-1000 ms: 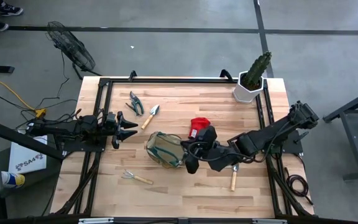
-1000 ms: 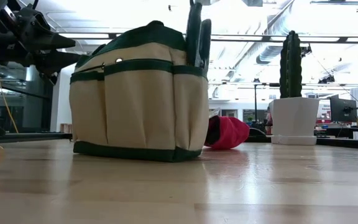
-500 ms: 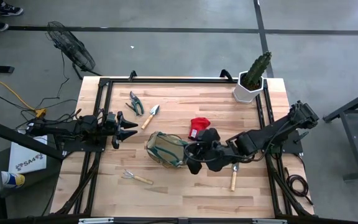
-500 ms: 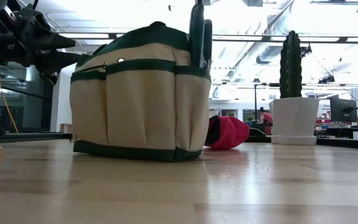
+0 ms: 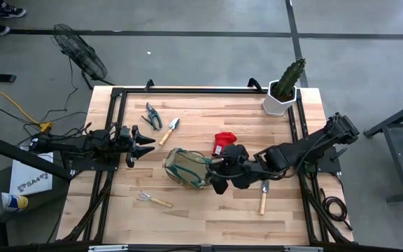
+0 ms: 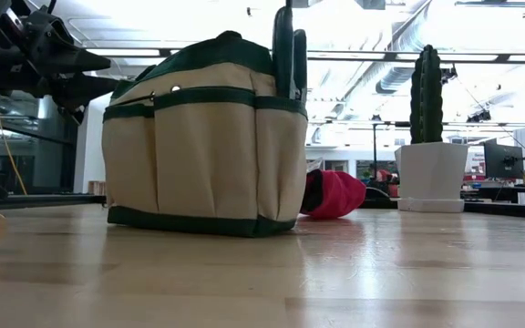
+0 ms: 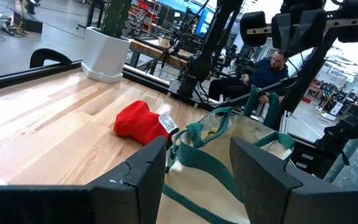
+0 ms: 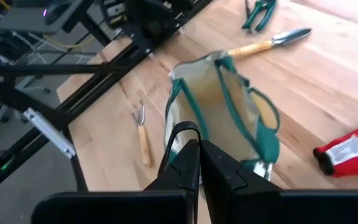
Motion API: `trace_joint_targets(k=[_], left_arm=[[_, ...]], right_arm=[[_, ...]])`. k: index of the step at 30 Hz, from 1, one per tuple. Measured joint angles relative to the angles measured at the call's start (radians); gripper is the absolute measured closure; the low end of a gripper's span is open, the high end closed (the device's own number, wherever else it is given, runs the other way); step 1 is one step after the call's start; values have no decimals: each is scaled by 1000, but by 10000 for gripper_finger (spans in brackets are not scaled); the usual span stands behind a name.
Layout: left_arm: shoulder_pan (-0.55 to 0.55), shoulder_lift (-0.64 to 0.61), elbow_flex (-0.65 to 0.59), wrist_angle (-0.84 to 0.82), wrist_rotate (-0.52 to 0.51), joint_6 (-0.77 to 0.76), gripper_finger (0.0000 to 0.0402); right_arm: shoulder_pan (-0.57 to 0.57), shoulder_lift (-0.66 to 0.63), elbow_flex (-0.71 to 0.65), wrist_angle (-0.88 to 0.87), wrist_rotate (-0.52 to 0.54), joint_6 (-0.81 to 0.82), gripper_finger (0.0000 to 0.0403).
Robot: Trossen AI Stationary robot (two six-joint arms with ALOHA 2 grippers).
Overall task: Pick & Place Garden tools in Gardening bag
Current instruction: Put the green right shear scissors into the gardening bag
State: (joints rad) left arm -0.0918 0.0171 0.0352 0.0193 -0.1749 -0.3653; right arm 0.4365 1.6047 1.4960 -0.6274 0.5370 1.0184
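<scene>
The tan gardening bag [image 5: 186,168] with green trim stands upright mid-table [image 6: 199,137]. My right gripper [image 5: 217,180] is over the bag's right end, shut. The bag's green handles stand upright there, their lower part hidden behind the bag's wall. My left gripper [image 5: 144,145] waits open to the bag's left. On the table lie shears [image 5: 152,115], a trowel [image 5: 170,129], a red glove [image 5: 224,142], a hand rake [image 5: 152,200] and another trowel [image 5: 263,199]. My right gripper has its two fingers shut together. It comes slanting down from the table's right side. The bag's handles stand upright at the bag's right end [image 6: 290,91].
A green cactus in a white pot [image 5: 282,94] stands at the far right corner. A black frame rail [image 5: 187,89] runs round the table. A person sits in the room beyond the table [image 7: 269,68].
My right arm has come down a little over the bag's right end. The bag has kept its place.
</scene>
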Motion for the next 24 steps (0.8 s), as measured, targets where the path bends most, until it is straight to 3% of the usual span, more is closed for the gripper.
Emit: trace_joint_targets(k=[7,15,24], left_arm=[[0,0,0,0,1,0,227],[0,0,0,0,0,0,227],[0,0,0,0,0,0,227]], right_arm=[[20,-47,0,-102,-24,39,398],[29,-63,0,-114,-161,29,398],[68,-63,0,-191,-229,75,398]])
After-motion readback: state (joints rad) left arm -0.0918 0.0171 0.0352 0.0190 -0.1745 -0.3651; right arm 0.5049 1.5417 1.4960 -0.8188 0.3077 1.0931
